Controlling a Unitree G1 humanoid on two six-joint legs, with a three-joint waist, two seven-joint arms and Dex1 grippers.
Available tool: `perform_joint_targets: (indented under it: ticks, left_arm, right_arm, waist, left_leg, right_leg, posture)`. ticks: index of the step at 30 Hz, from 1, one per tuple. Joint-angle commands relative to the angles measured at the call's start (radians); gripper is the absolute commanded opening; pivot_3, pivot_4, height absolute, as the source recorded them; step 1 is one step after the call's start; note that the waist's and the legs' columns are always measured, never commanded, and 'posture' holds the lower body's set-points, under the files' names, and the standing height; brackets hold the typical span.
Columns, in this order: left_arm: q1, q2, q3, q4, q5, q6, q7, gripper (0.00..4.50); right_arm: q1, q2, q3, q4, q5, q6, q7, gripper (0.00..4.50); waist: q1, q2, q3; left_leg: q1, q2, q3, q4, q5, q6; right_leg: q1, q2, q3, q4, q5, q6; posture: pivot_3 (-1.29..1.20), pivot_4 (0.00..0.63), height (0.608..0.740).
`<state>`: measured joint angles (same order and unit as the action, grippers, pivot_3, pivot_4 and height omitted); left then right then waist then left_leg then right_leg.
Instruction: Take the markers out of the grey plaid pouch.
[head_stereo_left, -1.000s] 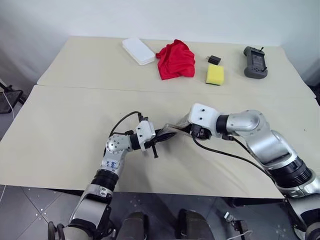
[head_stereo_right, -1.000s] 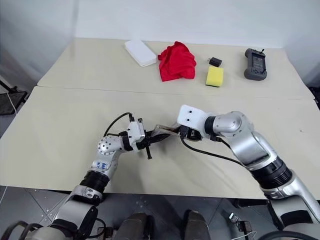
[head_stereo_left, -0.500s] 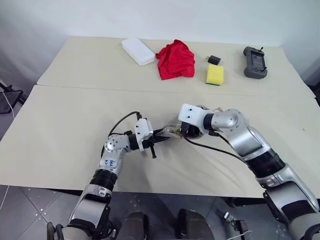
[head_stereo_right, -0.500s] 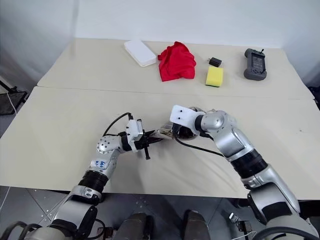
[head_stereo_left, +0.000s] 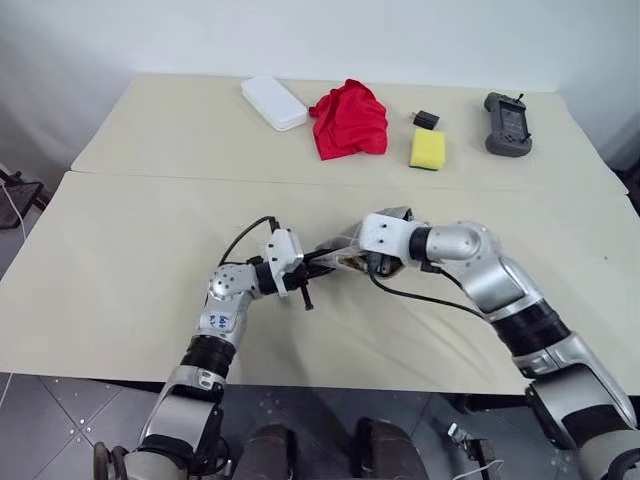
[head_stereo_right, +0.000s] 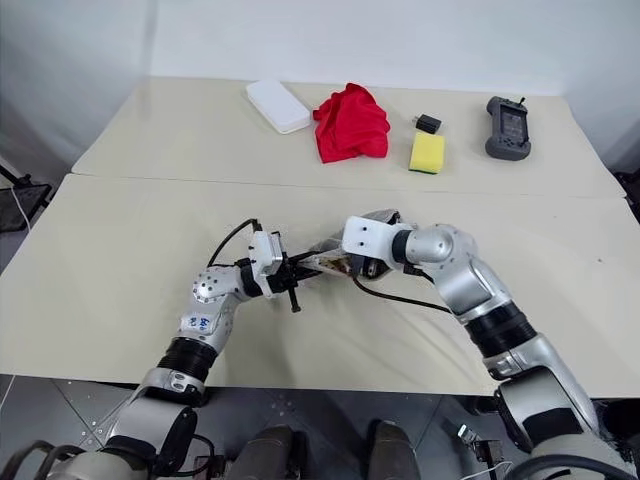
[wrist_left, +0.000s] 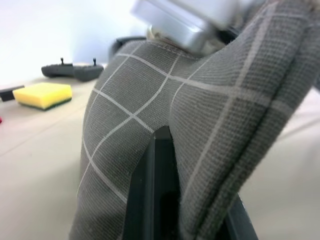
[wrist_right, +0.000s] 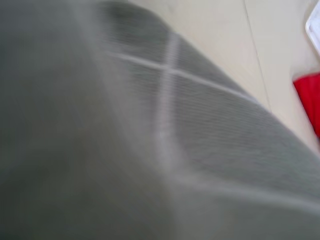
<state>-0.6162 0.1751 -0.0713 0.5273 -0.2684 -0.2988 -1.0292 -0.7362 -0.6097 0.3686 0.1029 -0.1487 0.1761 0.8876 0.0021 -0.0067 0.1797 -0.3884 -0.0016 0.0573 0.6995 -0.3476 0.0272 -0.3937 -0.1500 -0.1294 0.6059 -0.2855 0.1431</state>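
The flat grey fabric pouch with thin white grid lines (head_stereo_left: 340, 258) hangs just above the beige tabletop (head_stereo_left: 130, 250), held up between the two arms. The left gripper (head_stereo_left: 318, 266) has its jaws closed tight on one edge of the pouch; in the left wrist view the plaid cloth (wrist_left: 200, 125) folds over the dark fingers (wrist_left: 152, 195). The right gripper (head_stereo_right: 352, 262) presses in at the opposite end of the pouch, its wrist view taken up by blurred grey weave (wrist_right: 165, 130). Whether its jaws are apart or pinched on anything cannot be told, since the white wrist housing and the fabric cover them. No marker is visible; presumably they are inside the pouch.

The step in hand seems to be reaching into the pouch mouth for a marker. To do it well, the left jaws should keep the fabric taut and the opening turned toward the right jaws, so the lining does not bunch ahead of them. The right jaws should go in narrow, along the pouch's length, close on a barrel alone and not on cloth, then draw straight out.

Well beyond both jaws lie a white flat box (head_stereo_left: 273, 102), a crumpled red cloth (head_stereo_left: 350, 118), a yellow sponge block (head_stereo_left: 427, 149) and a grey handheld controller (head_stereo_left: 508, 124).
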Motion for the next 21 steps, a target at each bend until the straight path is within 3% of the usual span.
perform_joint_targets:
  ticks: [1,5,14,16,19,21]
  left_arm:
    - [0.002,0.007,0.015,-0.043,-0.034,0.048,-0.006,0.00]
    - [0.008,0.020,0.034,-0.060,-0.056,0.109,0.000,0.00]
    - [0.014,0.033,0.031,-0.080,-0.050,0.121,-0.007,0.00]
    - [0.019,0.037,0.032,-0.084,-0.051,0.124,-0.009,0.00]
    - [0.030,0.049,0.022,-0.093,-0.041,0.121,-0.021,0.00]
    - [0.034,0.051,0.021,-0.096,-0.041,0.122,-0.022,0.00]
  right_arm:
    - [0.028,-0.045,-0.083,-0.101,0.085,-0.043,0.074,0.66]
    - [0.103,-0.112,-0.157,-0.190,0.227,-0.160,0.212,0.63]
    - [0.153,-0.117,-0.271,-0.144,0.327,-0.211,0.239,0.62]
    - [0.171,-0.110,-0.314,-0.166,0.395,-0.171,0.237,0.62]
    - [0.196,-0.112,-0.395,-0.224,0.563,0.090,0.197,0.62]
    - [0.209,-0.114,-0.432,-0.249,0.642,0.160,0.204,0.62]
  waist:
    - [-0.003,0.000,0.000]
    - [0.001,0.000,0.000]
    - [-0.001,0.000,0.000]
    - [0.004,0.000,0.000]
    - [0.008,0.000,0.000]
    - [0.013,0.000,0.000]
  left_leg:
    - [0.000,0.000,0.000,0.000,0.000,0.000]
    - [0.000,0.000,0.000,0.000,0.000,0.000]
    - [0.001,0.000,0.001,0.000,0.000,0.000]
    - [0.001,0.000,0.000,0.000,0.000,0.000]
    - [0.001,0.000,0.000,0.000,0.000,0.000]
    - [0.001,0.001,-0.002,0.000,0.000,0.000]
  right_leg:
    - [0.000,0.000,0.000,0.000,0.000,0.000]
    - [0.000,0.000,0.000,0.000,0.000,0.000]
    - [0.001,0.000,0.000,0.000,0.000,0.000]
    - [0.001,0.000,0.000,0.000,0.000,0.000]
    - [0.001,0.000,0.000,0.000,0.000,0.000]
    - [0.001,0.000,0.000,0.000,0.000,0.000]
  posture:
    - [0.00,0.150,0.740]
    - [0.00,0.150,0.740]
    - [0.00,0.150,0.740]
    - [0.00,0.150,0.740]
    - [0.00,0.150,0.740]
    - [0.00,0.150,0.740]
